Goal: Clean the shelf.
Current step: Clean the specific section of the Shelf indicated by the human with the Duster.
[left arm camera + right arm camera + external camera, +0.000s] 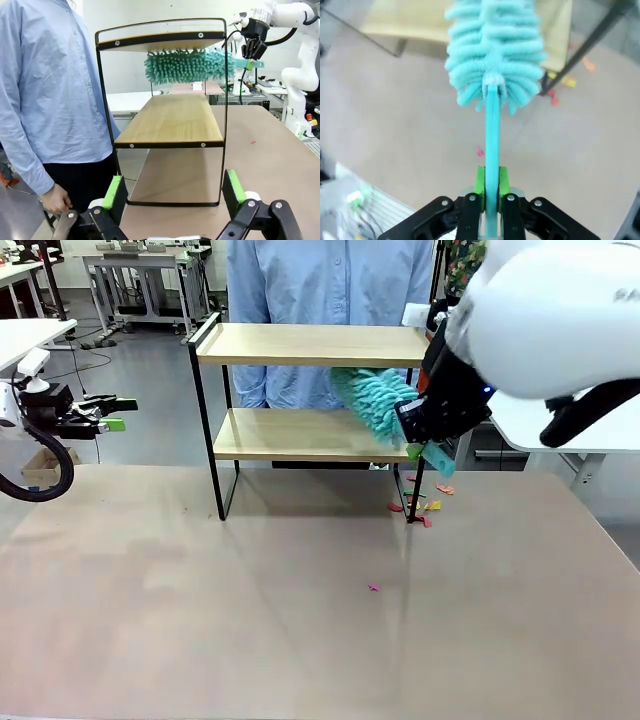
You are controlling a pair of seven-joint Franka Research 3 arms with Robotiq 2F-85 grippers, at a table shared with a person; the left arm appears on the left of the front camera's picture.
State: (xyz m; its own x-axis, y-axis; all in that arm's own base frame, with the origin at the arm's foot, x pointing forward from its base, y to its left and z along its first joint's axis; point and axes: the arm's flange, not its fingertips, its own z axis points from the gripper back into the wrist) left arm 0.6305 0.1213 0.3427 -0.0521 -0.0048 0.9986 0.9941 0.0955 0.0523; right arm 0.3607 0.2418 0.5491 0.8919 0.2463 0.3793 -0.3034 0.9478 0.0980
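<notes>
Shelf standing at the far middle of the matte beige table, just in front of a person in a light blue shirt: 2 pale wooden boards with smooth faces, set in a thin black metal frame on slim black legs. Right gripper clamped tight on the flat turquoise plastic handle of a duster, green pads pressing both sides of the handle in the right wrist view. Duster head thick and shaggy, made of soft turquoise chenille-like fingers, poking between the 2 boards at the shelf's right end, above the lower board; contact with either board unclear. Small scraps in red, orange and yellow scattered on the table by the right front leg, 1 pink bit lying nearer. Left gripper hanging off the table's left edge, well apart from the shelf, fingers spread wide with nothing between them.
</notes>
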